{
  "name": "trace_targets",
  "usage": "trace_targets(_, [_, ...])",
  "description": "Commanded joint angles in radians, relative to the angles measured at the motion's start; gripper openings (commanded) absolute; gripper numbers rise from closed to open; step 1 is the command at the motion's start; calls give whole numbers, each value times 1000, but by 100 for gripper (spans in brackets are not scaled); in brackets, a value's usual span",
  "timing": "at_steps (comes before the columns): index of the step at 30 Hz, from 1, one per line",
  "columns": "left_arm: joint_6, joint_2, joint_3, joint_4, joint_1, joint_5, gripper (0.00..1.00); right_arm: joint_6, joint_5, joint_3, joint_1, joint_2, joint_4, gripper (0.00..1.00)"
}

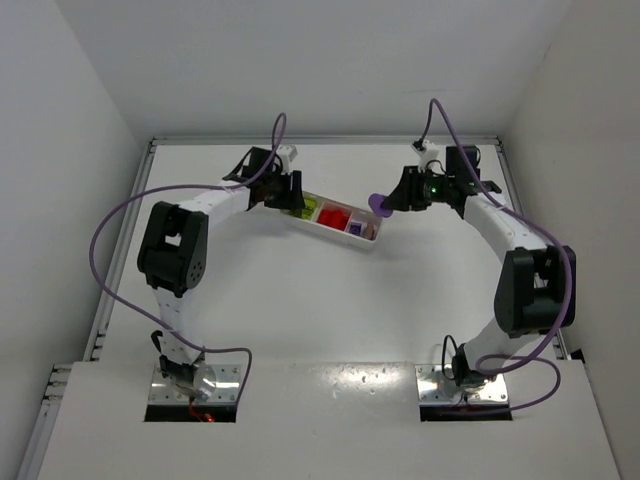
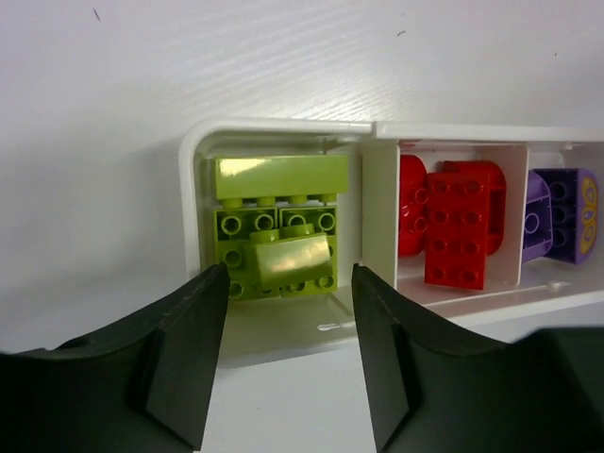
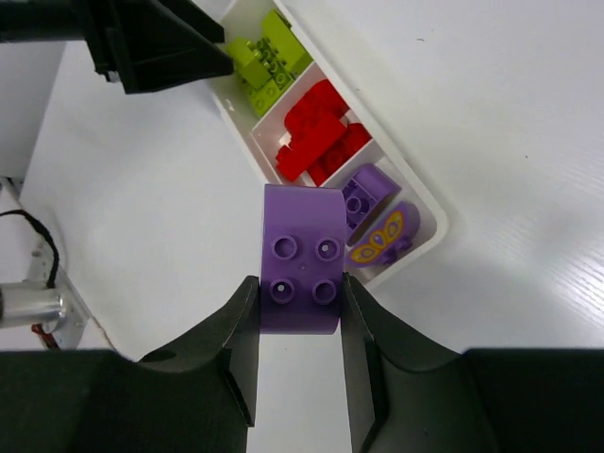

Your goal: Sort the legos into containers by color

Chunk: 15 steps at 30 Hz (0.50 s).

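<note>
The white tray (image 1: 318,229) lies slanted mid-table with three compartments. Yellow-green bricks (image 2: 276,231) fill the left one, red bricks (image 2: 459,225) the middle one, purple bricks (image 2: 559,215) the right one. My left gripper (image 2: 288,326) is open and empty, just in front of the yellow-green compartment; it shows in the top view (image 1: 285,190). My right gripper (image 3: 298,307) is shut on a purple brick (image 3: 302,257) with four studs, held above the table beside the tray's purple end (image 3: 382,222). In the top view this brick (image 1: 380,204) is right of the tray.
White walls enclose the table on the left, back and right. Purple cables loop above both arms. The left gripper's fingers (image 3: 156,42) show at the tray's far end in the right wrist view.
</note>
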Motion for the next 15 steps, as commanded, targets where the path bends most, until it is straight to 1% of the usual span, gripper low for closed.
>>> trace_targets(1, [4, -1, 51, 6, -16, -20, 62, -52, 65, -2, 13, -12, -2, 0])
trace_targets(5, [-5, -49, 51, 6, -16, 29, 65, -64, 111, 7, 34, 28, 8, 0])
trace_targets(6, [-5, -65, 39, 22, -26, 29, 67, -64, 131, 17, 48, 28, 8, 0])
trace_targets(7, [-5, -107, 17, 52, -26, 63, 68, -76, 140, 17, 57, 42, 8, 0])
trace_targets(8, [-5, -130, 7, 68, -26, 63, 73, -90, 149, 29, 74, 55, -1, 0])
trace_targets(10, [-5, -173, -15, 95, -35, 74, 75, -101, 165, 43, 92, 65, -2, 0])
trace_targets(15, [-5, -274, -26, 95, -35, 60, 75, -142, 250, 93, 145, 120, -11, 0])
